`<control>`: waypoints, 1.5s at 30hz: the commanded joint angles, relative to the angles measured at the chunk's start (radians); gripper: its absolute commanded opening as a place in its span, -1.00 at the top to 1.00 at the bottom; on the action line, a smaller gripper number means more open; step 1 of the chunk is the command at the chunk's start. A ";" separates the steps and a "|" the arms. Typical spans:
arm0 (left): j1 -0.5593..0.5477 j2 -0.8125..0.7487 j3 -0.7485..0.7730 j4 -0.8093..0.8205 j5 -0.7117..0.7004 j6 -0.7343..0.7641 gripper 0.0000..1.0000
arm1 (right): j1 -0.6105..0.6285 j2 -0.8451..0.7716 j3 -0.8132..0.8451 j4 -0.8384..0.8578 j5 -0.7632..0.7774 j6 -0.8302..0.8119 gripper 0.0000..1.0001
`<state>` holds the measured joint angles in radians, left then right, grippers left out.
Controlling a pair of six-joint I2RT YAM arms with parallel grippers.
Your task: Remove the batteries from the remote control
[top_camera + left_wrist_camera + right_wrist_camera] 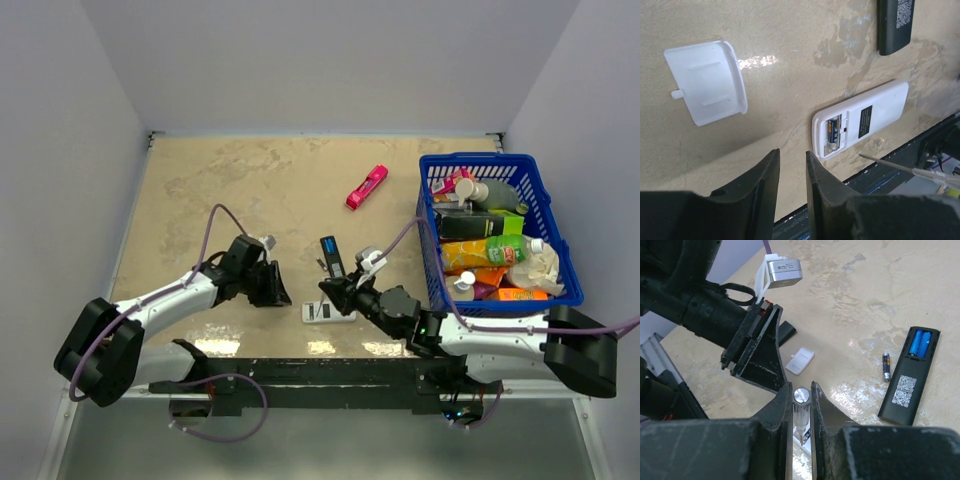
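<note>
The white remote [875, 112] lies face down with its compartment open and one dark battery [834, 131] inside. It lies near the front edge in the top view [330, 313]. Its white cover [707, 82] lies apart to the left. The black remote [910, 375] holds two blue batteries [920, 342]. A loose dark-and-grey battery [885, 366] lies beside it. My right gripper [801, 390] is shut on a screwdriver [801, 396], whose tip [880, 161] hovers close to the white remote. My left gripper [792, 156] is slightly open and empty, just left of the white remote.
A blue basket [432, 235] full of bottles and packets stands at the right. A pink object [367, 186] lies further back. A small black cover [786, 332] lies behind my left gripper [760, 355]. The black table rail [330, 370] runs just in front of the white remote.
</note>
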<state>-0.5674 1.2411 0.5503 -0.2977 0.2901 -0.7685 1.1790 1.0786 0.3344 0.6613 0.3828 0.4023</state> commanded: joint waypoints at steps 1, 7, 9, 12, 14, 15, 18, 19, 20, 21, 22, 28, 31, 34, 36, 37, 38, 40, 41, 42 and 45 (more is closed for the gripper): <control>0.014 -0.011 0.034 0.022 0.101 0.075 0.36 | 0.022 0.053 0.023 0.139 0.097 -0.053 1.00; 0.015 -0.012 -0.003 0.064 0.124 0.066 0.35 | 0.060 0.125 0.038 0.192 0.174 -0.072 1.00; 0.014 -0.005 -0.018 0.084 0.135 0.060 0.35 | 0.064 0.138 0.049 0.192 0.186 -0.072 1.00; 0.015 0.007 -0.026 0.101 0.144 0.052 0.35 | 0.071 0.142 0.057 0.201 0.199 -0.082 1.00; 0.015 0.014 -0.026 0.111 0.147 0.049 0.35 | 0.071 0.147 0.064 0.205 0.206 -0.086 1.00; 0.014 0.020 -0.026 0.115 0.150 0.048 0.35 | 0.071 0.153 0.066 0.207 0.208 -0.089 1.00; 0.014 0.027 -0.021 0.121 0.152 0.041 0.35 | 0.070 0.168 0.071 0.219 0.211 -0.095 1.00; 0.015 0.031 -0.024 0.123 0.153 0.040 0.35 | 0.071 0.176 0.074 0.224 0.209 -0.094 1.00; 0.014 0.032 -0.024 0.127 0.155 0.038 0.35 | 0.071 0.181 0.078 0.225 0.208 -0.097 1.00; 0.014 0.034 -0.026 0.129 0.156 0.034 0.35 | 0.071 0.191 0.081 0.227 0.205 -0.097 1.00; 0.014 0.034 -0.029 0.134 0.158 0.032 0.35 | 0.071 0.198 0.080 0.234 0.202 -0.097 1.00; 0.014 0.041 -0.035 0.149 0.165 0.018 0.35 | 0.074 0.234 0.084 0.241 0.203 -0.102 1.00; 0.014 0.046 -0.035 0.150 0.165 0.017 0.35 | 0.077 0.241 0.083 0.236 0.206 -0.109 1.00; 0.014 0.047 -0.041 0.157 0.169 0.014 0.35 | 0.087 0.256 0.091 0.221 0.218 -0.123 1.00; 0.012 0.049 -0.046 0.164 0.169 0.009 0.35 | 0.093 0.274 0.097 0.218 0.229 -0.131 1.00; 0.014 0.049 -0.049 0.164 0.170 0.008 0.35 | 0.102 0.279 0.097 0.218 0.234 -0.134 1.00; 0.014 0.047 -0.050 0.166 0.172 0.006 0.35 | 0.108 0.293 0.100 0.216 0.246 -0.137 1.00; 0.012 0.049 -0.056 0.173 0.173 0.003 0.35 | 0.125 0.306 0.104 0.212 0.257 -0.146 1.00; 0.012 0.049 -0.058 0.173 0.173 0.000 0.35 | 0.131 0.314 0.110 0.209 0.266 -0.158 1.00; 0.012 0.049 -0.065 0.175 0.175 -0.003 0.35 | 0.140 0.331 0.114 0.205 0.284 -0.164 1.00; 0.012 0.047 -0.076 0.184 0.175 -0.009 0.35 | 0.175 0.363 0.126 0.201 0.320 -0.187 1.00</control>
<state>-0.5568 1.2888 0.4908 -0.1619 0.4431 -0.7528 1.3109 1.3952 0.4286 0.8627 0.6388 0.2584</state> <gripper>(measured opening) 0.322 0.136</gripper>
